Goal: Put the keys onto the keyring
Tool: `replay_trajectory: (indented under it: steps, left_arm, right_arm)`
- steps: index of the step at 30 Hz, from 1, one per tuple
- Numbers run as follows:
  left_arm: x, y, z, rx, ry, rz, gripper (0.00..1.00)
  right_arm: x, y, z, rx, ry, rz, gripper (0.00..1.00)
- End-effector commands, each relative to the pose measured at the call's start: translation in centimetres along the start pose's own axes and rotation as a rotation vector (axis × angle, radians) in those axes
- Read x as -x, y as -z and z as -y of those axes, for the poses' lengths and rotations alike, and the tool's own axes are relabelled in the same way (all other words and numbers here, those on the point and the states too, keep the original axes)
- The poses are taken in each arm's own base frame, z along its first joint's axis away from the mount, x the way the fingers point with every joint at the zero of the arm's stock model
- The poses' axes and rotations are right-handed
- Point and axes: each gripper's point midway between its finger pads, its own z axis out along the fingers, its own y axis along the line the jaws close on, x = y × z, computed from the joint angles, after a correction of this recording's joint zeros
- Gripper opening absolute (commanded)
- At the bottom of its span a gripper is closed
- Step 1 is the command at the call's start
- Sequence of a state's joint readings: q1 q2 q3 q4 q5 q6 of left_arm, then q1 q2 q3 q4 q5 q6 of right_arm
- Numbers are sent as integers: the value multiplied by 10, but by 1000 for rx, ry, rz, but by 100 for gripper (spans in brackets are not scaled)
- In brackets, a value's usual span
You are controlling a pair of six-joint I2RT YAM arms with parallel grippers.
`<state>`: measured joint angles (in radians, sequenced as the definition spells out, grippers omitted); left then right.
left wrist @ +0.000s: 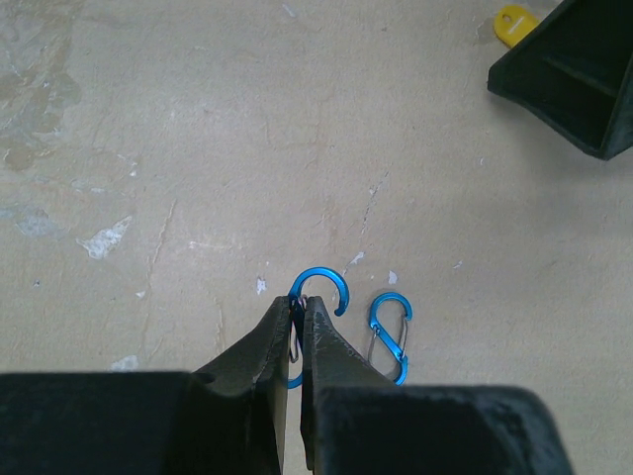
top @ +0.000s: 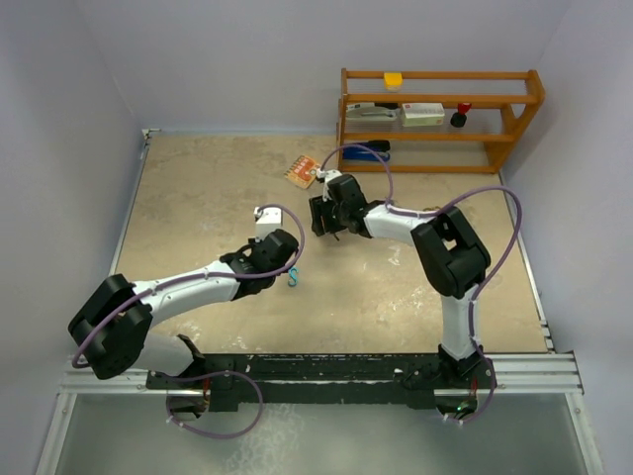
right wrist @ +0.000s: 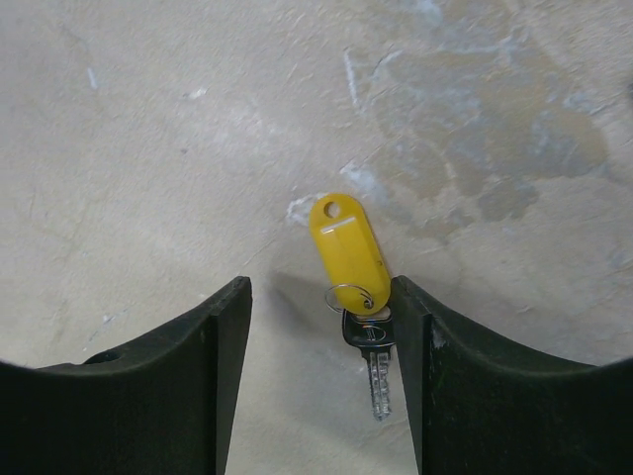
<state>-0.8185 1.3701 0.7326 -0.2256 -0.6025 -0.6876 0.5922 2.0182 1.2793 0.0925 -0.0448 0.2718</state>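
A silver key [right wrist: 374,368] with a yellow plastic tag [right wrist: 348,249] lies flat on the table. My right gripper [right wrist: 318,285] is open and low over it. The key lies between the fingers, close against the right finger [right wrist: 420,327]. My left gripper [left wrist: 297,305] is shut on a blue S-shaped wire clip [left wrist: 326,282], whose open hook sticks out past the tips. A second blue clip [left wrist: 392,337] lies on the table just to its right. In the top view the left gripper [top: 289,265] and right gripper [top: 322,215] are near each other mid-table. The yellow tag also shows in the left wrist view [left wrist: 514,22].
A wooden shelf [top: 440,99] stands at the back right with a yellow block, a stapler, a box and other small items. A small orange flat object [top: 302,171] lies behind the right gripper. The right gripper's black body [left wrist: 574,69] shows at the left wrist view's top right.
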Motion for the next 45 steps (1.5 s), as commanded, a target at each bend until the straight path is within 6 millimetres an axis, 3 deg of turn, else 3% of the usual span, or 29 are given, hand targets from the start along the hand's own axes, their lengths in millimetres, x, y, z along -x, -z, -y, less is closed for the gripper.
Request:
replay_trajectory:
  steps: [1,10,19,25,34,45]
  left_arm:
    - [12,3,-1,-8,36,44,0]
    - [10,3,-2,-8,41,44,0]
    - [9,2,-3,-9,42,42,0]
    - [11,4,-3,-7,46,49,0]
    - [16,7,-8,2,50,61,0]
    - [17,6,-11,1,48,58,0]
  right_arm:
    - [4,18,-20,42,-1,18,61]
    - [5,36,-45,71,51,27,60]
    - [9,50,-34,-21,58,60,58]
    - [3,45,-27,-149,97,40,52]
    - [-2,28,-31,-260,133,34,51]
    - [-7,19,-17,-398,121,23,48]
